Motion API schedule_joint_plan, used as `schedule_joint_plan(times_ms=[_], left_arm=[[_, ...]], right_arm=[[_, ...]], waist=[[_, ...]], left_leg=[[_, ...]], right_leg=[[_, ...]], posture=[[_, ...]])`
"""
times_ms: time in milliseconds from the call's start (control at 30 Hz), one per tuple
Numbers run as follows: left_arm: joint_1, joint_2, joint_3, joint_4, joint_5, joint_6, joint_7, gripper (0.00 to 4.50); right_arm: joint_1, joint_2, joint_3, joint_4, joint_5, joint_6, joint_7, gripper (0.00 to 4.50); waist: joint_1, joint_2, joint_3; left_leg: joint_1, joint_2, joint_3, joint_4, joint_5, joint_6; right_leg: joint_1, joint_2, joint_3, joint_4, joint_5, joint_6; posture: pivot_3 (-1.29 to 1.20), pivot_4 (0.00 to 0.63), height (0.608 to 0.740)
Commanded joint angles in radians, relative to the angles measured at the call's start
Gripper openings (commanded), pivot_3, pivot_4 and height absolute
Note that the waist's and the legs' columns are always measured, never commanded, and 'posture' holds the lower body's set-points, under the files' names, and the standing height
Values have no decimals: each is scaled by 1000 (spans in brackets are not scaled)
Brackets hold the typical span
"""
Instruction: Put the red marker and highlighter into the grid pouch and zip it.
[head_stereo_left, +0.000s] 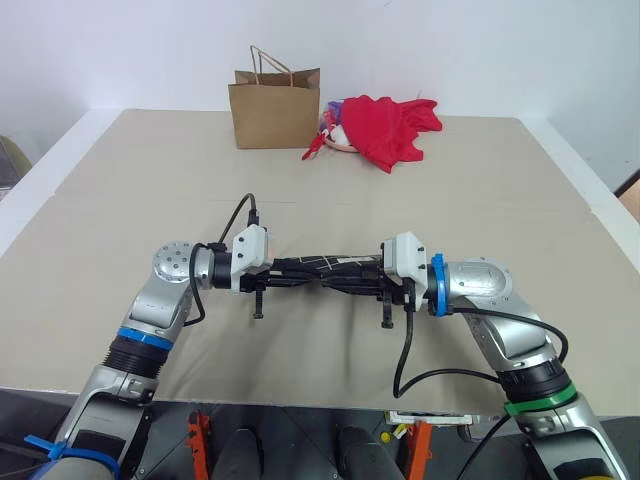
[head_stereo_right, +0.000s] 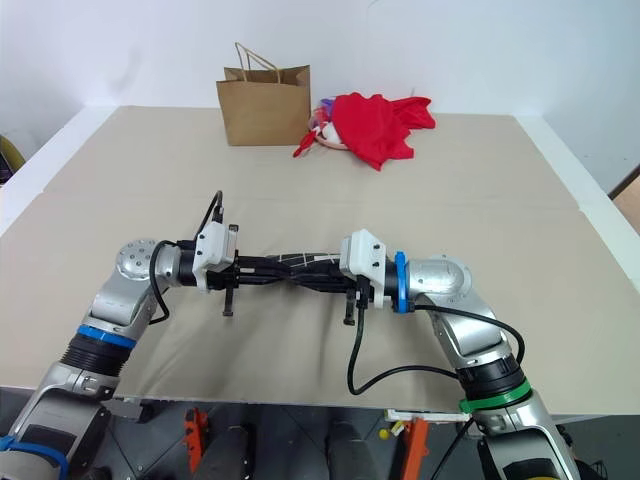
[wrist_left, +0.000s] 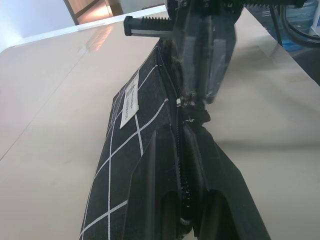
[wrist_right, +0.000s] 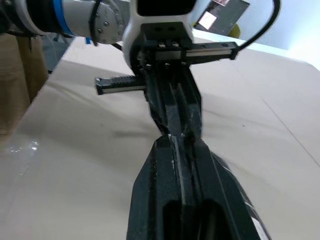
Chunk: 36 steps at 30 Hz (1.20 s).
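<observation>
The grid pouch (head_stereo_left: 325, 270) hangs stretched between the two arms just above the table (head_stereo_left: 480, 180), the left gripper (head_stereo_left: 283, 270) clamped shut on one end and the right gripper (head_stereo_left: 372, 272) pinched tight around mid-pouch, near the zipper line. The likeliest failure is the right fingers having fabric rather than the pull (it is too small to make out), so a tug would twist the pouch instead of zipping it. Neither pen is visible, so I cannot tell whether both are inside.
</observation>
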Motion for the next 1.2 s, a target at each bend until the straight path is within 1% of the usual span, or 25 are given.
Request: schedule_joint_plan(times_ms=[33,200,300,467,633,733,800,867,933,967,1033,1100,1133,1167,1200], left_arm=[[-16,14,17,-7,4,-25,-2,0],[-25,22,12,23,19,-55,-21,0],[-35,31,19,51,25,-80,-30,0],[-46,75,30,115,37,-132,-70,0],[-67,104,37,188,45,-171,-93,0],[-97,93,40,221,46,-149,-75,0],[-105,84,36,205,26,-91,-76,0],[-107,80,34,191,17,-59,-81,816],[-107,82,39,168,1,9,-73,1594],[-108,82,51,149,-21,73,-57,2125],[-105,92,75,103,-69,239,-18,3174],[-83,100,103,61,-97,344,36,4204],[-65,102,118,45,-100,381,71,4500],[-47,103,131,34,-92,389,106,4500],[-26,106,141,21,-83,401,137,4500]], right_arm=[[8,-7,-32,-78,48,-1,13,139],[72,-61,-94,-136,80,9,9,139],[151,-122,-159,-143,81,-4,8,139],[308,-223,-306,-136,99,-16,29,139],[383,-296,-408,-94,98,-39,43,139],[404,-310,-449,-67,107,-47,42,139],[400,-295,-451,-73,151,-1,28,139],[390,-281,-452,-76,192,50,8,0],[382,-262,-463,-79,217,88,-35,669],[377,-247,-474,-79,228,113,-73,984],[377,-220,-499,-83,248,167,-146,1962],[392,-198,-530,-89,270,232,-219,3001],[402,-187,-546,-84,261,240,-255,3542],[412,-177,-561,-78,258,253,-289,4053],[426,-164,-579,-75,255,263,-321,4467]], waist=[[0,0,0],[0,0,0],[3,0,0],[4,0,0],[-3,0,0],[-1,0,0],[-1,0,0],[-1,0,0],[-3,0,0],[-3,0,0],[-2,0,0],[-2,0,0],[-2,0,0],[-2,0,0],[-1,0,0]], left_leg=[[0,0,0,0,0,0],[0,0,0,0,0,0],[0,0,0,0,0,0],[0,0,0,0,0,0],[1,0,0,0,0,0],[1,0,0,1,0,0],[1,0,0,2,0,0],[1,0,0,2,0,0],[1,0,0,2,0,0],[1,0,0,2,0,0],[1,0,0,2,0,0],[0,0,0,2,0,0],[0,0,0,2,0,0],[0,0,0,2,0,0],[1,0,0,1,0,0]], right_leg=[[0,0,0,0,0,0],[0,0,0,0,0,0],[0,0,0,0,0,0],[0,0,0,0,0,0],[0,0,0,0,0,0],[1,0,0,0,0,0],[1,0,0,0,1,0],[1,0,0,0,1,0],[1,0,0,0,1,0],[1,0,0,0,1,0],[1,0,0,1,1,0],[1,0,0,1,0,1],[1,0,0,1,0,1],[1,0,0,1,0,1],[1,0,0,1,0,1]], posture=[[0,150,740],[0,150,740],[0,150,740],[0,150,740],[0,150,740],[0,150,740],[0,150,740],[0,150,740],[0,150,740],[0,150,740],[0,150,740],[0,150,740],[0,150,740],[0,150,740],[0,150,740]])
